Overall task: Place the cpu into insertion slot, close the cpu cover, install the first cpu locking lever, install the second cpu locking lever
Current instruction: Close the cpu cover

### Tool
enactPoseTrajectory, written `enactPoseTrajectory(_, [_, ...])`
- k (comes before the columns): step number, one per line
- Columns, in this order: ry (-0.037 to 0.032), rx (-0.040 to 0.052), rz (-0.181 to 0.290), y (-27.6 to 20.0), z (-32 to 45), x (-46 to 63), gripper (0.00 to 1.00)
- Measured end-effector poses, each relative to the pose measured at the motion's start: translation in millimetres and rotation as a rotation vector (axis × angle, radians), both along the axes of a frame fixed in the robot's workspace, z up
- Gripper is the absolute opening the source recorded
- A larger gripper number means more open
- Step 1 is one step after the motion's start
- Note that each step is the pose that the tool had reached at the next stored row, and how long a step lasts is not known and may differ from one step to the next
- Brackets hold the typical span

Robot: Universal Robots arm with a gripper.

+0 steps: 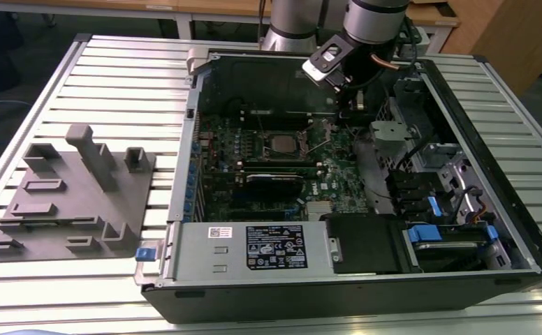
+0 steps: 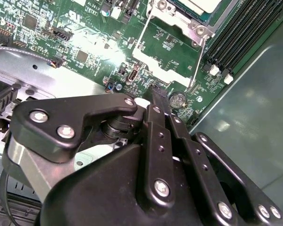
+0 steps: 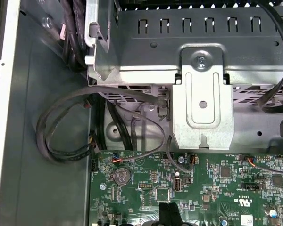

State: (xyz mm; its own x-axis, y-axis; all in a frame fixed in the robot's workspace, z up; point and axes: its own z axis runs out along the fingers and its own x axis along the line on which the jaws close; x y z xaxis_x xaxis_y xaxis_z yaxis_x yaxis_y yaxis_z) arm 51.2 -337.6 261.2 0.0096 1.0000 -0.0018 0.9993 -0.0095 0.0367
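Cpu (image 1: 281, 144) sits in the slot (image 1: 262, 144), silver top up, w/ the cover (image 2: 179, 20) lying flat round it as a metal frame. Two thin wire levers (image 2: 198, 61) run out from the slot's side that faces the gripper; can't tell if either is latched. Gripper (image 2: 156, 95) hangs inside the case (image 1: 196, 139), apart from the slot, low over the green board (image 3: 212, 188). A coin cell (image 2: 178, 99) lies beside it, toward the case wall. Fingers (image 2: 158, 132) are clenched tip to tip, nothing held. Long black memory slots (image 2: 245, 28) run just beside the slot. In the exterior view the arm (image 1: 374, 21) comes down to the exterior view's right of the slot. The PSU box (image 1: 252, 248) lies nearer the camera than the slot. A grey fixture (image 1: 75, 202) rests on the bench (image 1: 122, 84), well apart from the slot, to the exterior view's left.
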Motion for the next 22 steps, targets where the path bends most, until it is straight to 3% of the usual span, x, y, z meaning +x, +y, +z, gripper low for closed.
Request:
enactPoseTrajectory(12, [0.0001,0.0001,0.0,0.0,-0.8,1.5,0.11])
enactPoseTrajectory(22, [0.0001,0.0,0.0,0.0,-6.5,1.5,0.11])
